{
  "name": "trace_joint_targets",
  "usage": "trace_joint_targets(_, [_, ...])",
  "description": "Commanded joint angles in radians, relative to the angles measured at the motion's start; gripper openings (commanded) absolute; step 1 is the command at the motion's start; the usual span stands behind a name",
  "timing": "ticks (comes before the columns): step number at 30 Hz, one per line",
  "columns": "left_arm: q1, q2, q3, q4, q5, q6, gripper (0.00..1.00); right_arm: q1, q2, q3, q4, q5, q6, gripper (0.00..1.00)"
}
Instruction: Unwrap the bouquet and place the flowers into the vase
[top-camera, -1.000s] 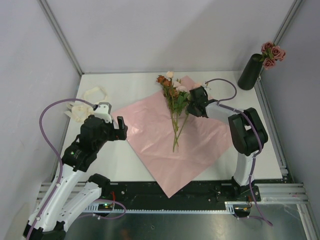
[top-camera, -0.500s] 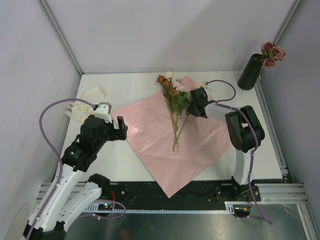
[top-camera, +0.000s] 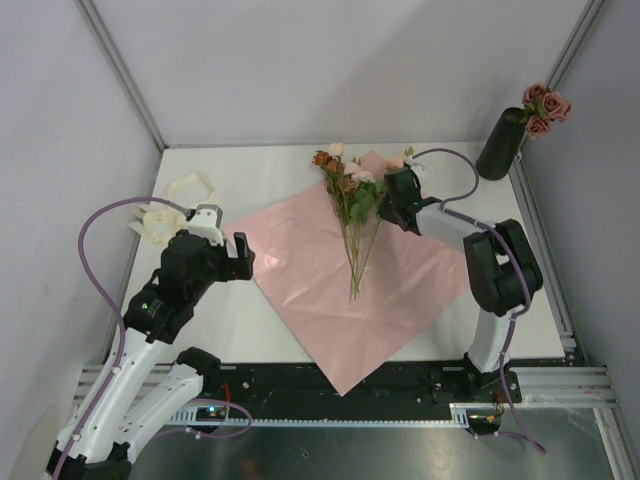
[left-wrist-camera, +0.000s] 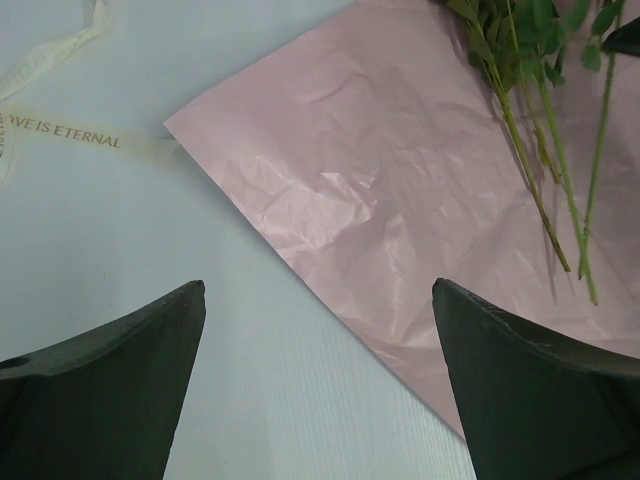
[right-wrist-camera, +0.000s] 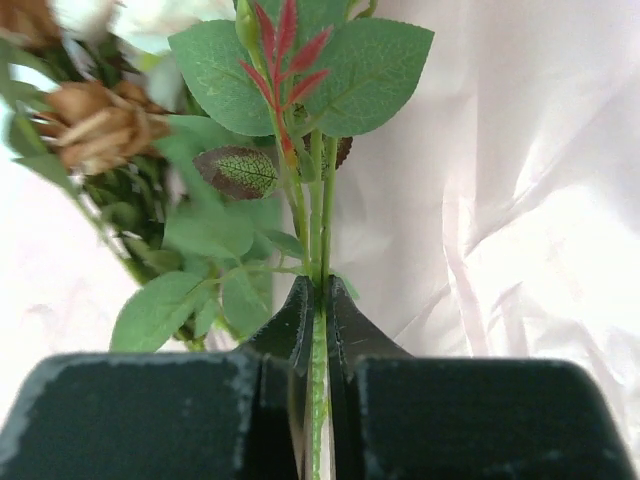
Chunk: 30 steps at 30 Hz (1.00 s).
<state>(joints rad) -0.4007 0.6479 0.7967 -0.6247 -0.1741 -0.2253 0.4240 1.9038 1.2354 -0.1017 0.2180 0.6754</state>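
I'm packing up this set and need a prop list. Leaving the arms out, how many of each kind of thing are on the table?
Pink paper sheet: 1
Cream ribbon: 1
Black vase: 1
Flower groups: 2, the loose flowers on the sheet and the roses in the vase
Total: 5

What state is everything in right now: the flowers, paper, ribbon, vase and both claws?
flowers: unwrapped, lying on the paper, one stem gripped.
pink paper: spread open, crinkled.
ribbon: untied, lying loose beside the paper.
vase: upright, holding pink roses.
left gripper: open, holding nothing.
right gripper: shut on a flower stem.
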Motion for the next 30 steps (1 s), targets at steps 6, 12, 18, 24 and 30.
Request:
trace_joint_targets(6, [0.004, 0.000, -0.006, 0.015, -0.013, 0.018, 1.00, 0.011, -0.303, 0.003, 0.041, 0.186, -0.163, 0.00])
trace_joint_targets(12, [0.005, 0.004, -0.005, 0.015, -0.010, 0.018, 1.00, -0.043, -0.423, 0.002, 0.207, 0.213, -0.315, 0.00])
trace_joint_targets(18, [0.005, -0.001, -0.005, 0.015, -0.012, 0.018, 1.00, -0.098, -0.501, -0.008, 0.367, 0.130, -0.476, 0.00])
trace_joint_targets(24, [0.005, 0.004, -0.005, 0.015, -0.003, 0.019, 1.00, -0.172, -0.509, -0.062, 0.658, -0.017, -0.720, 0.00])
trace_joint_targets(30, [0.004, 0.002, -0.007, 0.016, -0.002, 0.017, 1.00, -0.348, -0.466, -0.120, 1.000, -0.234, -0.816, 0.00])
